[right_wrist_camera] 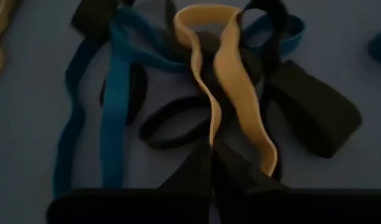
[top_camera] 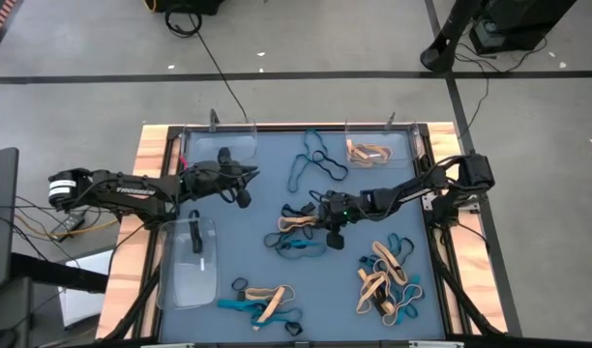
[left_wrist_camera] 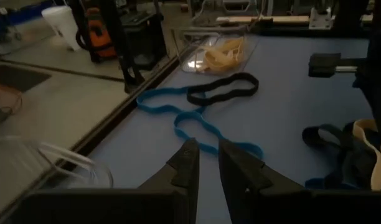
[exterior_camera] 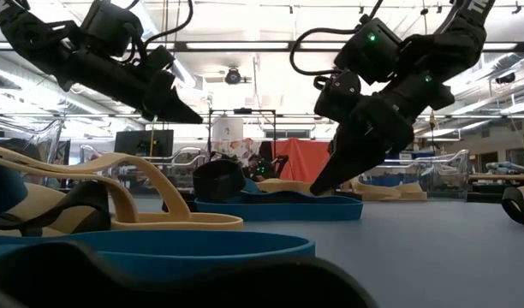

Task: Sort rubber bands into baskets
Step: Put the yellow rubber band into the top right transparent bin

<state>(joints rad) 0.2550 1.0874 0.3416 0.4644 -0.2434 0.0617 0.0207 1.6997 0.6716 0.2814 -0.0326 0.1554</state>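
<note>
A: Where is the right gripper?

B: Low over the middle pile of rubber bands on the blue worktop. Its jaws are closed, pinching a tan band at one edge.

A: How does that band lie?

B: Its long axis runs straight away from the jaws, the far loop end resting on black and teal-blue bands.

A: And the left gripper?

B: Raised near a clear basket, jaws nearly shut on nothing. Ahead of them a teal-blue band stretches side to side in front of a basket holding tan bands, a black band lying crosswise over it
</note>
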